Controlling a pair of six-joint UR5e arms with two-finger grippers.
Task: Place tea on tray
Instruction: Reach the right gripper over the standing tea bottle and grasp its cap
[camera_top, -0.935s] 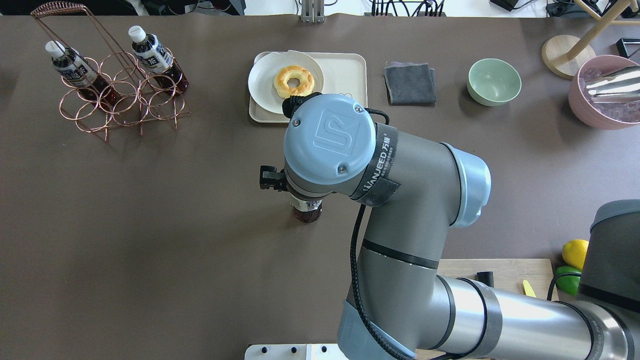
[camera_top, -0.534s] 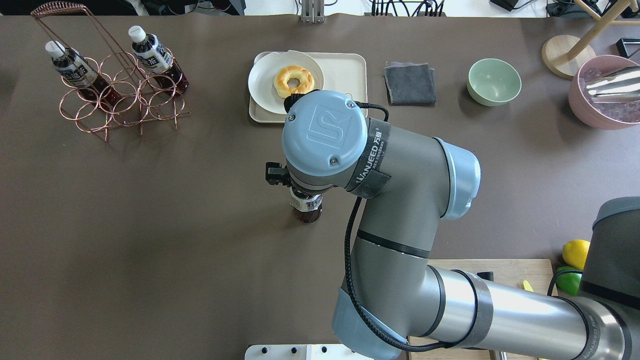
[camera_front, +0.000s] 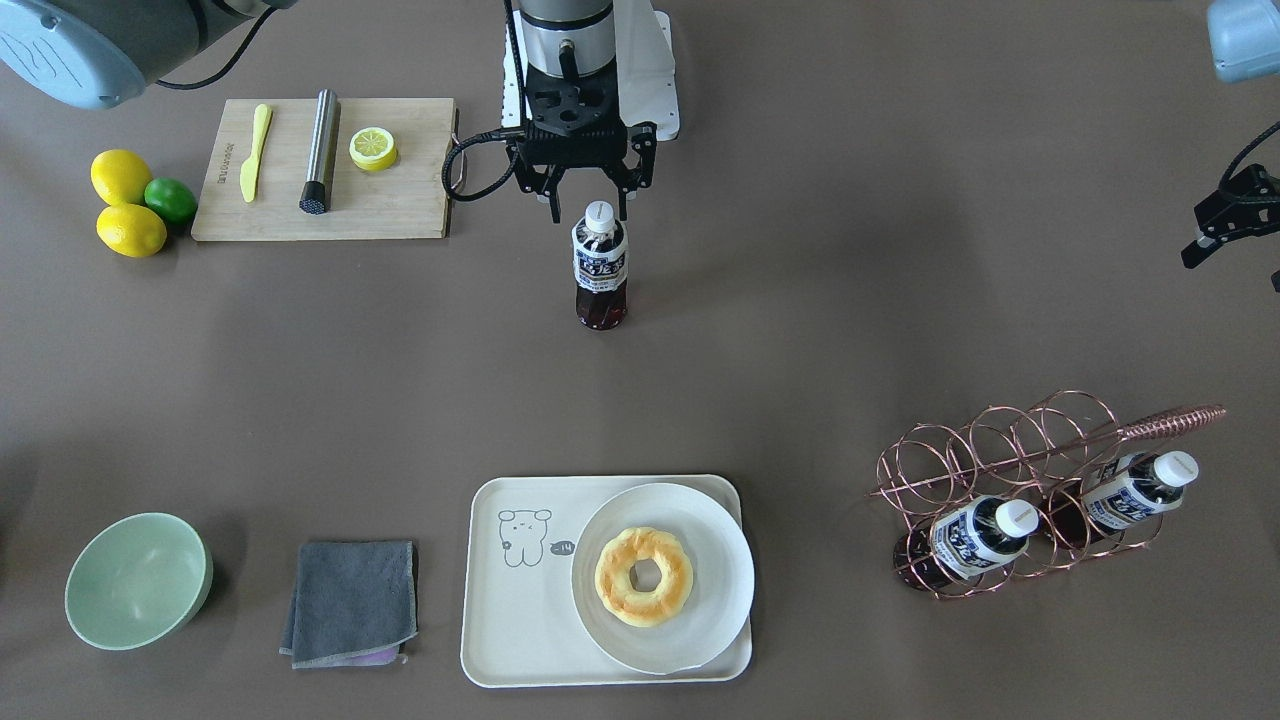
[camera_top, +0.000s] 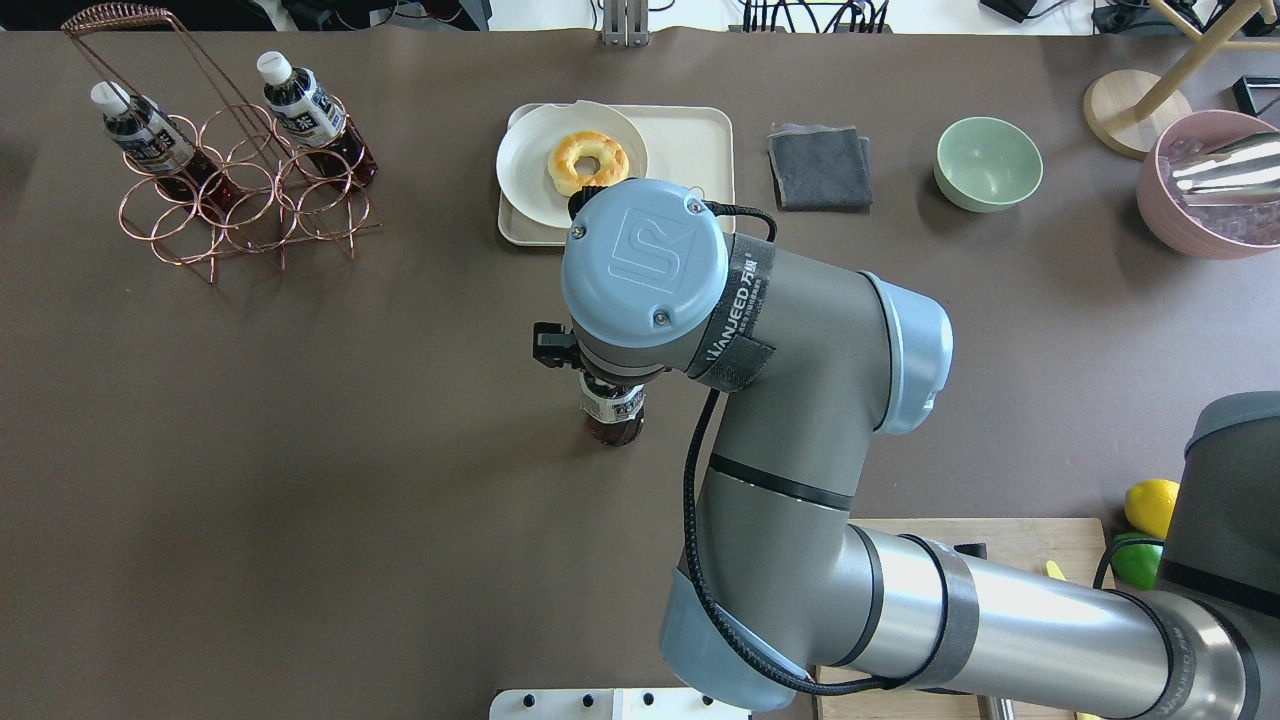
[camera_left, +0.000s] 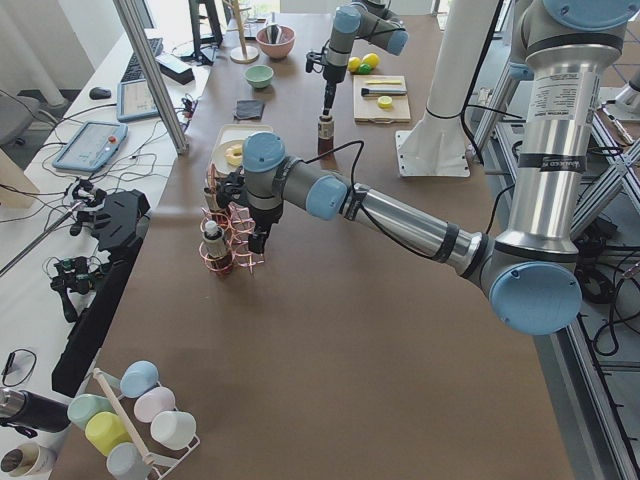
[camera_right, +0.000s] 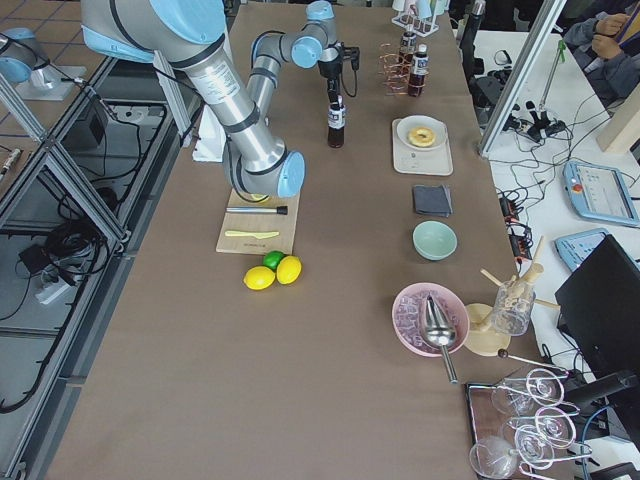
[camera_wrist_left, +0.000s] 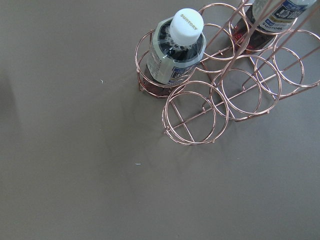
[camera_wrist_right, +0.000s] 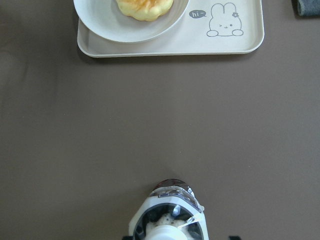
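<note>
One tea (camera_front: 600, 270) bottle stands upright on the bare table in the middle, also seen as the tea (camera_top: 612, 418) and, from above, the tea (camera_wrist_right: 170, 215). My right gripper (camera_front: 590, 208) hangs open around its white cap, a finger on either side with gaps. The cream tray (camera_front: 500, 640) lies across the table; the tray (camera_top: 700, 130) holds a white plate (camera_front: 700, 560) with a doughnut (camera_front: 643, 575). My left gripper (camera_front: 1235, 262), cut by the view's edge, looks open beside the rack.
A copper wire rack (camera_front: 1010, 470) holds two more bottles (camera_wrist_left: 175, 55). Beside the tray lie a grey cloth (camera_front: 350, 600) and a green bowl (camera_front: 135, 580). A cutting board (camera_front: 400, 200), lemons and a lime (camera_front: 170, 200) sit near the robot's base.
The right wrist has shifted slightly toward the tray and settled over the standing bottle. The bottle itself has not moved.
</note>
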